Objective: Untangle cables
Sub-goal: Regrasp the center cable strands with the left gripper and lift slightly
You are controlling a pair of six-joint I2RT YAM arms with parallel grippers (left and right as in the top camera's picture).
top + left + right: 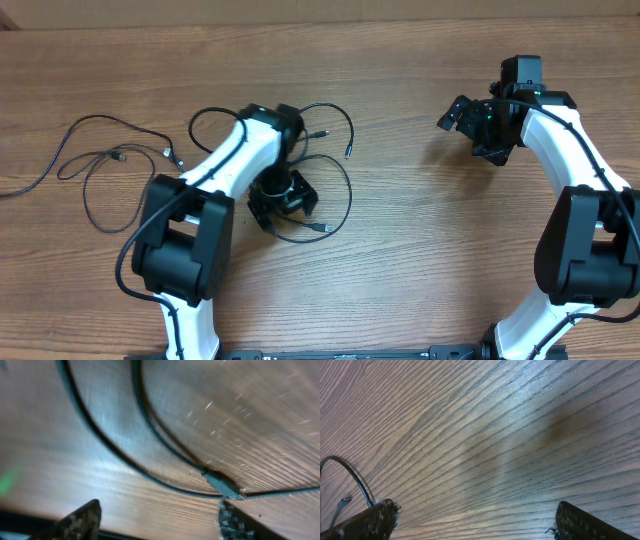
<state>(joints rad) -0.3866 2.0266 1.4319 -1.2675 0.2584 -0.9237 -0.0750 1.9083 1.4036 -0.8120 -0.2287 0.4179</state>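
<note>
Thin black cables lie on the wooden table. One tangle of loops (335,170) surrounds my left gripper (283,199), with plug tips at the right (349,153) and lower right (322,229). Another cable (95,160) sprawls at the far left. My left gripper is open and low over the table; its wrist view shows two cable strands (100,435) and a silver-tipped plug (226,487) just beyond its right finger, nothing between the fingers (160,522). My right gripper (462,118) is open and empty at the upper right (475,520), a cable loop (355,480) at far left.
The table is brown wood grain (400,260). The white and black arms stand at the left (185,240) and right (590,240) of the front edge.
</note>
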